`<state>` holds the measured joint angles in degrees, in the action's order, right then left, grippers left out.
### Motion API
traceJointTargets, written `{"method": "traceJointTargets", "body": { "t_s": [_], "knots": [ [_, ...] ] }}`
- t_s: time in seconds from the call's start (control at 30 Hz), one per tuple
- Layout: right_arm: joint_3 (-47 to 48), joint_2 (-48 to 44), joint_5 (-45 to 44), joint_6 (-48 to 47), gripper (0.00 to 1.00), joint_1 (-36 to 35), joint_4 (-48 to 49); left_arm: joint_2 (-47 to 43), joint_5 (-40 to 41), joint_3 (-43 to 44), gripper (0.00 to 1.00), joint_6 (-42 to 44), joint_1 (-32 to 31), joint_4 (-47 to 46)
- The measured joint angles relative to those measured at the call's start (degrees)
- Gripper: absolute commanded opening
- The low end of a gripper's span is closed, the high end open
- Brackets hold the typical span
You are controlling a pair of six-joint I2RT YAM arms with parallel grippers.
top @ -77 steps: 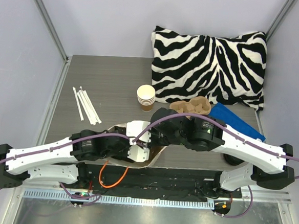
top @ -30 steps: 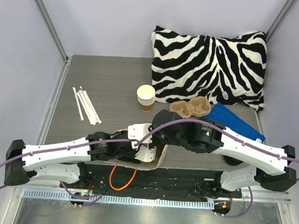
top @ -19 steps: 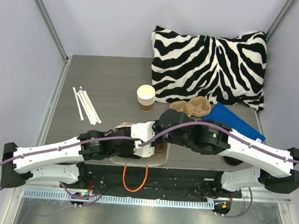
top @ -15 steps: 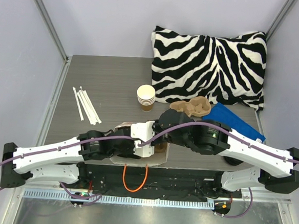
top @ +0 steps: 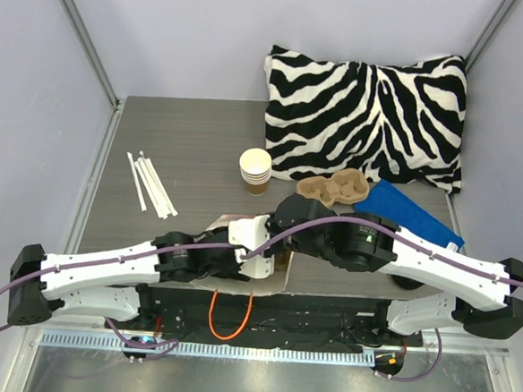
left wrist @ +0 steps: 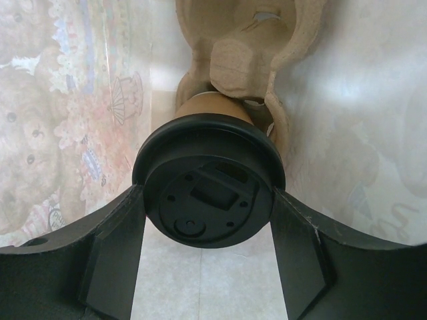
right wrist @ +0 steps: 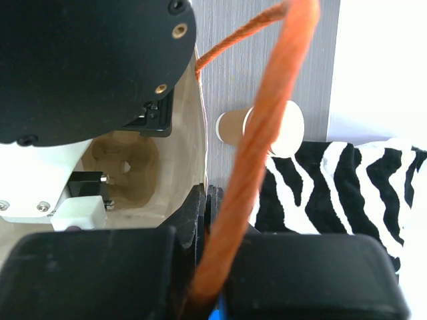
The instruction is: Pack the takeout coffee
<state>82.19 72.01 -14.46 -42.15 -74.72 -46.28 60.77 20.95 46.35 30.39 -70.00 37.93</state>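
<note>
One 'brown paper cup with a round black plastic lid', the takeout coffee, sits right between the left jaws. They stand wide and press on either side of the lid's rim, so the cup reads as gripped, not released. The cup and these jaws are already inside the printed paper bag, whose walls run along both sides of the jaws. Just past the fingertips, at the cup's base, lies a moulded beige pulp cup carrier. The base meets one of its wells, but I cannot tell if it is fully seated or only resting on the divider. The right jaws are closed tight on the bag's rim, apparently holding the mouth open, with the orange cord handle crossing in front of them. Beyond the right jaws, well apart, stand a stack of lidless cream paper cups, a second pulp carrier and a zebra-print cushion, all untouched on the grey worktop. Judged progress: late stage, with the coffee picked and carried into the bag. Left to do: settle the cup into the well, open the left jaws, back them out of the bag, then let the right jaws drop the rim.
</note>
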Motion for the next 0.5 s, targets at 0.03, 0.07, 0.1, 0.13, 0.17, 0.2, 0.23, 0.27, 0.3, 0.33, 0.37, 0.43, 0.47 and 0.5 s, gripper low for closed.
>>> {"method": "traceJointTargets", "body": {
  "t_s": [0.03, 0.07, 0.1, 0.13, 0.17, 0.2, 0.23, 0.27, 0.3, 0.33, 0.37, 0.43, 0.47, 0.5],
  "knots": [
    [-0.1, 0.0, 0.0, 0.0, 0.01, 0.2, 0.0, 0.2, -0.1, 0.0, 0.00, 0.0, 0.1, 0.0],
    [-0.2, 0.0, 0.1, 0.1, 0.01, 0.3, 0.0, 0.5, -0.4, 0.0, 0.00, 0.0, 0.2, 0.0],
    [-0.3, 0.0, 0.2, 0.2, 0.01, 0.4, 0.1, 0.7, -0.9, 0.0, 0.00, 0.1, 0.4, 0.0],
    [-0.4, 0.0, 0.3, 0.3, 0.01, 0.6, 0.2, 0.8, -1.4, 0.0, 0.00, 0.1, 0.8, 0.0],
    [-0.5, 0.0, 0.4, 0.3, 0.01, 0.8, 0.4, 0.9, -1.8, 0.0, 0.00, 0.1, 1.1, -0.1],
    [-0.7, 0.0, 0.5, 0.4, 0.01, 1.0, 0.7, 1.0, -2.3, 0.0, 0.00, 0.1, 1.4, -0.1],
    [-0.9, -0.1, 0.5, 0.4, 0.01, 1.1, 1.0, 1.1, -3.0, 0.0, 0.00, 0.2, 1.9, -0.1],
    [-1.2, -0.1, 0.6, 0.5, 0.01, 1.3, 1.3, 1.3, -3.6, 0.0, 0.00, 0.3, 2.4, -0.1],
    [-1.5, -0.2, 0.7, 0.5, 0.01, 1.5, 1.6, 1.6, -4.4, 0.1, 0.00, 0.5, 3.0, -0.2],
    [-1.7, -0.3, 0.7, 0.5, 0.01, 1.7, 1.7, 2.1, -5.1, 0.4, 0.00, 0.7, 3.6, -0.2],
    [-2.1, -0.5, 0.7, 0.5, 0.01, 1.9, 2.0, 2.6, -5.7, 0.7, 0.00, 0.9, 4.1, -0.2],
    [-2.9, -1.1, 1.0, 0.5, 0.01, 2.5, 2.3, 4.0, -7.4, 1.7, 0.00, 1.7, 5.4, 0.0],
    [-3.2, -1.3, 1.0, 0.5, 0.01, 2.8, 2.4, 4.7, -8.2, 2.3, 0.00, 2.0, 6.1, 0.0],
    [-3.5, -1.6, 1.1, 0.5, 0.01, 3.2, 2.6, 5.4, -9.0, 2.8, 0.00, 2.3, 6.7, 0.1]
  ]
}}
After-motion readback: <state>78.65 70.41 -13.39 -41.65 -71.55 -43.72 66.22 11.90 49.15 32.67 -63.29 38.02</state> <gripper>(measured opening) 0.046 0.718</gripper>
